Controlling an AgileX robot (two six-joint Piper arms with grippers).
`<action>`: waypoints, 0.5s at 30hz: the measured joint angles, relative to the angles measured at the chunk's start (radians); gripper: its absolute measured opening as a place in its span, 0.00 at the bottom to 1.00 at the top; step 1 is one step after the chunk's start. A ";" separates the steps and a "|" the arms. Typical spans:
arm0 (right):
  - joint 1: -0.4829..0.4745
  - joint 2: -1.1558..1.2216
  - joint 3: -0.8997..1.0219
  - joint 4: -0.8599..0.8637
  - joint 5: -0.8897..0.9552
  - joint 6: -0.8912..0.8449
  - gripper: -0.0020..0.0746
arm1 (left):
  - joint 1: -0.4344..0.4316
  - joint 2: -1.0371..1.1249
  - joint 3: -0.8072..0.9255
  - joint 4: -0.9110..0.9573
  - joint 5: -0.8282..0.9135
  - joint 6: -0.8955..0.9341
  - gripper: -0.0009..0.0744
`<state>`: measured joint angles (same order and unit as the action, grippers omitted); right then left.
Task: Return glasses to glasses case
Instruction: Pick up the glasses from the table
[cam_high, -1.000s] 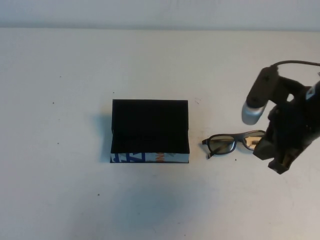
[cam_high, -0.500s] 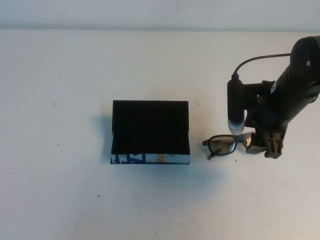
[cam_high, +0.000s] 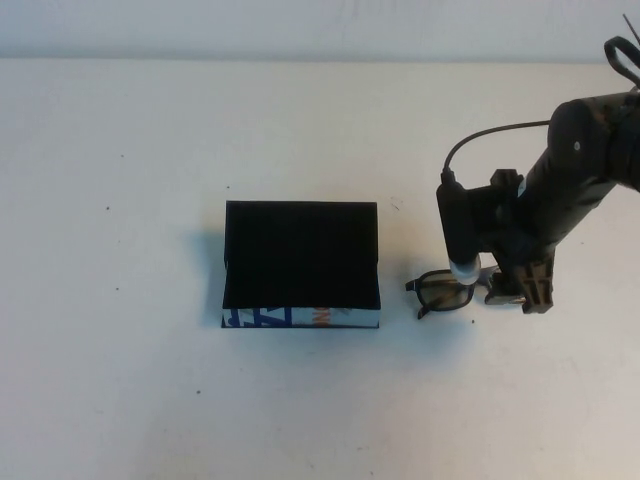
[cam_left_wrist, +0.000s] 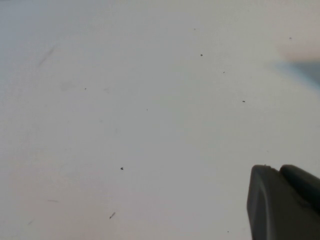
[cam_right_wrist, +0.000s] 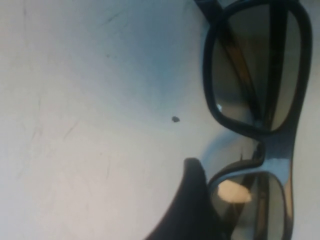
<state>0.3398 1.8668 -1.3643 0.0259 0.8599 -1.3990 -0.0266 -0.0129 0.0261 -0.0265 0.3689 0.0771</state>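
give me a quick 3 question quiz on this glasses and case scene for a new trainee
1. True or false: the glasses already lie inside the glasses case.
2. Which gripper is down at the glasses? A) left gripper B) right gripper C) both
3. Fill in: the case's flap lid stands ____, showing its black lining.

Key
1. False. They lie on the table to the right of the case, apart from it.
2. B. The right gripper is at the right end of the frame; the left gripper is over bare table, nowhere near.
3. Open.
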 joint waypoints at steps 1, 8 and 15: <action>0.000 0.010 -0.011 -0.002 0.000 0.000 0.66 | 0.000 0.000 0.000 0.000 0.000 0.000 0.01; 0.000 0.072 -0.064 -0.002 0.002 -0.002 0.66 | 0.000 0.000 0.000 0.000 0.000 0.000 0.01; 0.000 0.110 -0.071 -0.002 0.006 -0.002 0.66 | 0.000 0.000 0.000 0.000 0.000 0.000 0.01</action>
<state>0.3398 1.9769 -1.4351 0.0242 0.8657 -1.4012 -0.0266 -0.0129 0.0261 -0.0265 0.3689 0.0771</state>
